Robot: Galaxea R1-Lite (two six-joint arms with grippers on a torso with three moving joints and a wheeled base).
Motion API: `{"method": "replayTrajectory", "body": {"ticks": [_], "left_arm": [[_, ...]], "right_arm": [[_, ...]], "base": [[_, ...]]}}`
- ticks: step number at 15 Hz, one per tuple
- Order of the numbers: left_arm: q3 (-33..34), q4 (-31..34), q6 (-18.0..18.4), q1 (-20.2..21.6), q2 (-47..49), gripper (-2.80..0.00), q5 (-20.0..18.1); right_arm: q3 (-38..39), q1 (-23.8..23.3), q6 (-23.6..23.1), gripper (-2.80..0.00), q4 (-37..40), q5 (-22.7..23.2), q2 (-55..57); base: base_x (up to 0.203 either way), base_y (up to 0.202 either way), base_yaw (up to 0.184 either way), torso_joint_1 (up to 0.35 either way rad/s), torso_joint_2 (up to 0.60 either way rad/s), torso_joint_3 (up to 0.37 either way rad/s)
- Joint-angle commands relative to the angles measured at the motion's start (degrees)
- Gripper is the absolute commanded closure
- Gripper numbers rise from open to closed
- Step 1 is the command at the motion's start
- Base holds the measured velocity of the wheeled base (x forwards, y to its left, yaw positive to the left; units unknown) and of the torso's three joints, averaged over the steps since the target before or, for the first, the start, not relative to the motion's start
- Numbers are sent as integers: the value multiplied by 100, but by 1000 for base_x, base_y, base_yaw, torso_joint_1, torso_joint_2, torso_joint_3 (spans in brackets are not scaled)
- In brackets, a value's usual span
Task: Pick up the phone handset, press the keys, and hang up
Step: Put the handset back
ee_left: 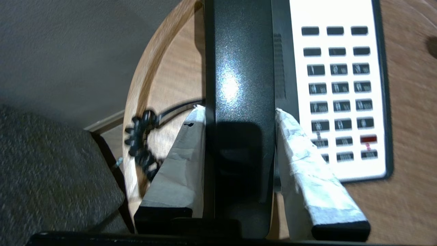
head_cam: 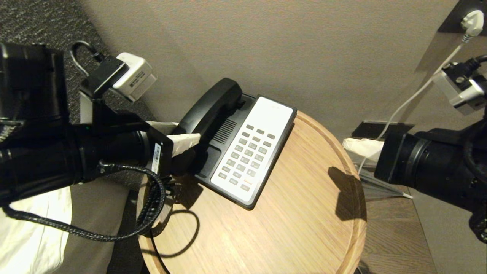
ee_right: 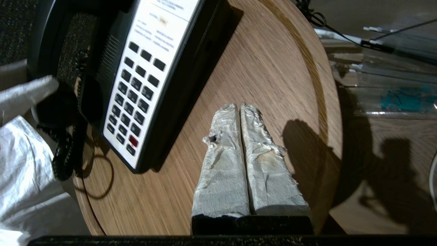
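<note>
So the phone base (head_cam: 249, 152) sits on a round wooden table (head_cam: 304, 228), up near the wall side of it, and I'll place everything off that base.

The handset (head_cam: 209, 110) is along the base's left edge, on the side away from the white keypad (head_cam: 253, 146). Its far end sits up over the top of the base and looks a bit raised; the near end is hidden behind the gripper in the head view, so I can't tell if it's seated in the cradle or just lifted off it.

The left gripper (head_cam: 179, 137) comes in from the left of the base and has the handset pinched between its two white-wrapped fingers (ee_left: 184, 164), one on each side of the black bar, in the half nearer the base's front edge. The wrist cam makes that super clear, pads pressed right against both sides.

The coiled cord (head_cam: 154, 205) dangles off the table edge just left of the base's front corner.

The right gripper (ee_right: 240, 112) is off to the right of the base, hovering over bare wood, fingers pressed together with nothing between them. It's well clear of the keypad.
</note>
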Motion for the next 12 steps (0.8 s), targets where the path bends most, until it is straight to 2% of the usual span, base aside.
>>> {"method": "replayTrajectory", "body": {"ticks": [1,3,12], "left_arm": [[-297,-10,0,-4,352,0,6],[-464,-1,4,-12,433,0,1],[-300,18,13,-206,416,0,-3]], "right_arm": [[199,-19,17,0,-8,-1,-223],[172,-19,17,0,-14,1,-247],[140,-19,8,0,-17,10,-190]], "base": [[0,0,0,0,0,0],[0,0,0,0,0,0],[0,0,0,0,0,0]]}}
